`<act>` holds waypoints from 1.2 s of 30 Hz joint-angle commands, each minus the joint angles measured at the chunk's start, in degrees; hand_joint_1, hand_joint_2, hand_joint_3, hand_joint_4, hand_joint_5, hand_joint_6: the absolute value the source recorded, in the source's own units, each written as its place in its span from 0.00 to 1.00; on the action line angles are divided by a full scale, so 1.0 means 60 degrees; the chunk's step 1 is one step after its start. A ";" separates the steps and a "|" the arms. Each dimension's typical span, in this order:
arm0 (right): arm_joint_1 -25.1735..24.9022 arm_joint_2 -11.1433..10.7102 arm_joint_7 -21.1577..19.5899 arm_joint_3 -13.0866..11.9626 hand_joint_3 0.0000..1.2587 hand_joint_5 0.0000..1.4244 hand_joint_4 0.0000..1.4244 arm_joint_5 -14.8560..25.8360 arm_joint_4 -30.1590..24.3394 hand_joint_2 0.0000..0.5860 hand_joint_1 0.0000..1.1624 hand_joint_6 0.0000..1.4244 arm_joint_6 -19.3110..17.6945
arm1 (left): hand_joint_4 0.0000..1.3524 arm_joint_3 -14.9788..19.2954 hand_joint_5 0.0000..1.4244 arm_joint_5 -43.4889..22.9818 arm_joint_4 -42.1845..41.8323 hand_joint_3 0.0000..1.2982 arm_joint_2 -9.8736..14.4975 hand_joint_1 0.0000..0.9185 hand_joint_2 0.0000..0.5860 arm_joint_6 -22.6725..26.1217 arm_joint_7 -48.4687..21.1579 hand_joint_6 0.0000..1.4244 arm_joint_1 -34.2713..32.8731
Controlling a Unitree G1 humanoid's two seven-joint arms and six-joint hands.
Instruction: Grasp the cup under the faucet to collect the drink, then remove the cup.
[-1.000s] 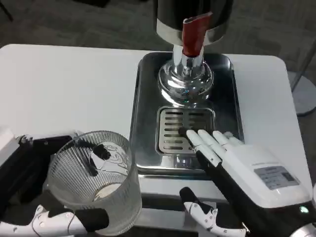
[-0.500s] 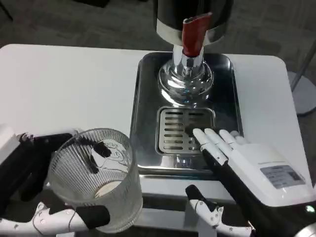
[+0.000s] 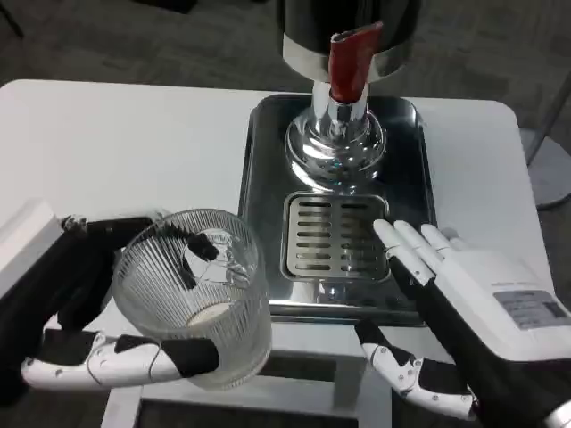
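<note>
A clear ribbed glass cup [image 3: 198, 294] is upright at the lower left, held by my left hand [image 3: 98, 334], whose thumb crosses its lower front and whose fingers wrap behind it. The cup sits left of the steel drip tray [image 3: 259, 178], not over the slotted grate [image 3: 335, 236]. The faucet [image 3: 337, 143] with its red lever [image 3: 351, 62] stands at the tray's back. My right hand [image 3: 464, 321] is open at the lower right, fingers stretched flat toward the grate's right edge, thumb apart below, holding nothing.
The dispenser body [image 3: 352, 27] rises above the faucet at the top. The white table [image 3: 116, 152] stretches to the left and behind. Its front edge runs close below both hands, and the right edge lies past the tray.
My left hand has carried the cup up and to the right, closer to the tray. My right hand has slid right and back, off the grate.
</note>
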 commanded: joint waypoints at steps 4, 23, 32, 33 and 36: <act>-0.0087 0.0073 0.0117 -0.0227 0.00 0.00 0.00 0.0035 0.0042 0.84 0.34 0.01 0.0121 | 0.93 -0.0270 1.00 0.0560 0.0519 0.76 -0.0127 0.39 0.27 0.0124 0.0570 1.00 -0.0640; 0.0140 -0.0049 0.0262 -0.0986 0.00 0.00 0.00 0.0390 -0.0287 0.84 0.34 0.01 0.0256 | 0.93 -0.2424 1.00 0.2973 0.4275 0.76 -0.0179 0.38 0.28 -0.0003 0.2275 1.00 -0.4457; 0.0205 -0.0205 0.0202 -0.1269 0.00 0.00 0.00 0.0742 -0.0351 0.84 0.33 0.02 0.0237 | 0.93 -0.3321 1.00 0.3532 0.5332 0.76 -0.0341 0.37 0.28 0.0154 0.2658 1.00 -0.5448; 0.0208 -0.0225 0.0183 -0.1295 0.00 0.00 0.00 0.0776 -0.0351 0.84 0.33 0.02 0.0233 | 0.93 -0.3398 1.00 0.3560 0.5387 0.76 -0.0355 0.37 0.28 0.0176 0.2675 1.00 -0.5513; 0.0229 -0.0266 0.0156 -0.1376 0.00 0.00 0.00 0.0853 -0.0365 0.83 0.33 0.02 0.0223 | 0.93 -0.3594 1.00 0.3650 0.5528 0.76 -0.0413 0.37 0.28 0.0229 0.2716 1.00 -0.5679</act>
